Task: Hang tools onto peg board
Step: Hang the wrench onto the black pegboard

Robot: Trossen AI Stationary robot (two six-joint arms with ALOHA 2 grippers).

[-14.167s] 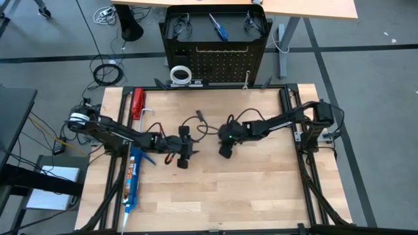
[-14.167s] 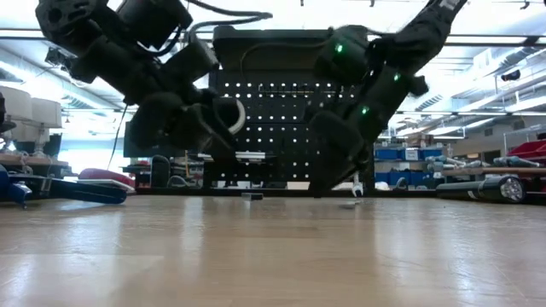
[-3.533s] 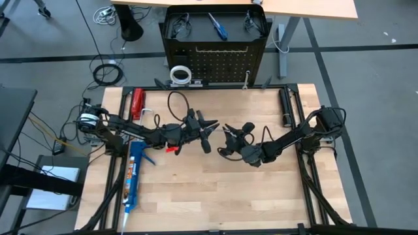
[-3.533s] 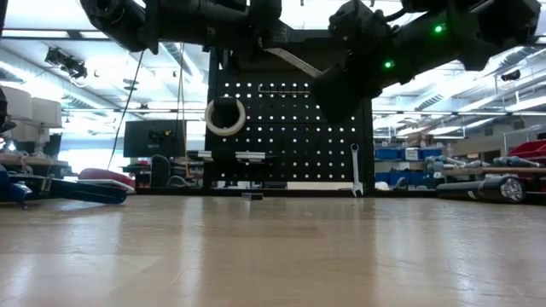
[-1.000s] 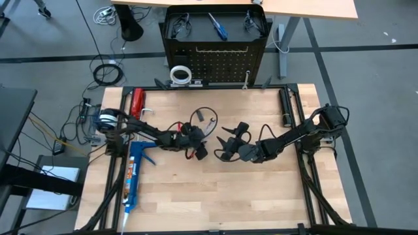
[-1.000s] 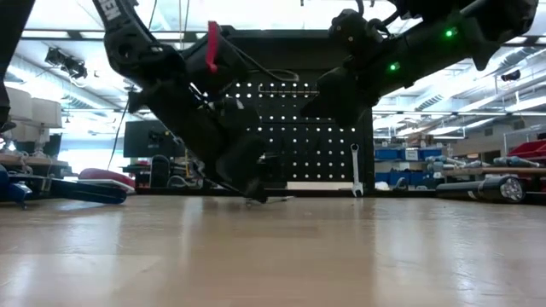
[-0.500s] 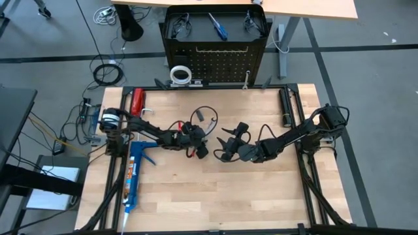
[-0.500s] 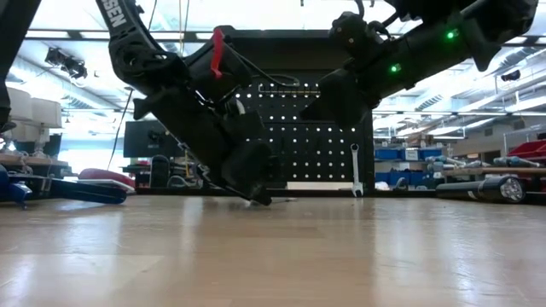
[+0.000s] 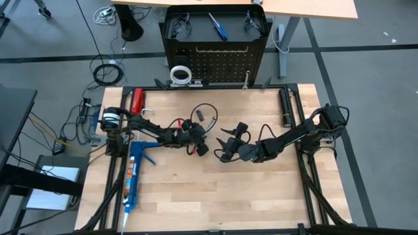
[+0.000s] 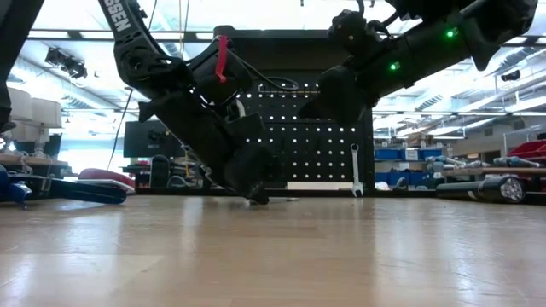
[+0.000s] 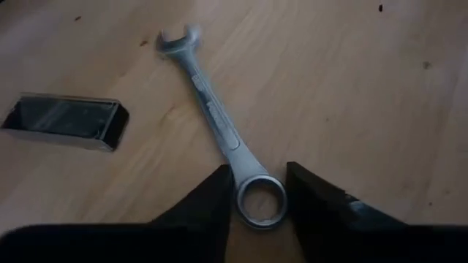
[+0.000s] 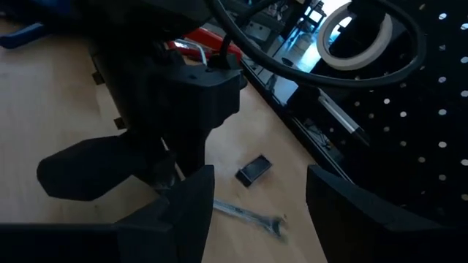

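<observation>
Pale wooden tabletop (image 9: 261, 189), workshop shelving behind; peg board (image 9: 215, 62) upright past the far edge. Left gripper (image 11: 257, 191) is down at the wood, fingers (image 11: 212, 204) bracketing the ring end of a silver wrench (image 11: 212, 120) lying flat (contact on both sides, lift not evident); a small black block (image 11: 66, 123) lies beside it. Left arm slants low from the table's left. Right gripper (image 12: 256, 197) hovers close by, parted, empty. White tape roll (image 9: 180, 73) hangs on the board.
</observation>
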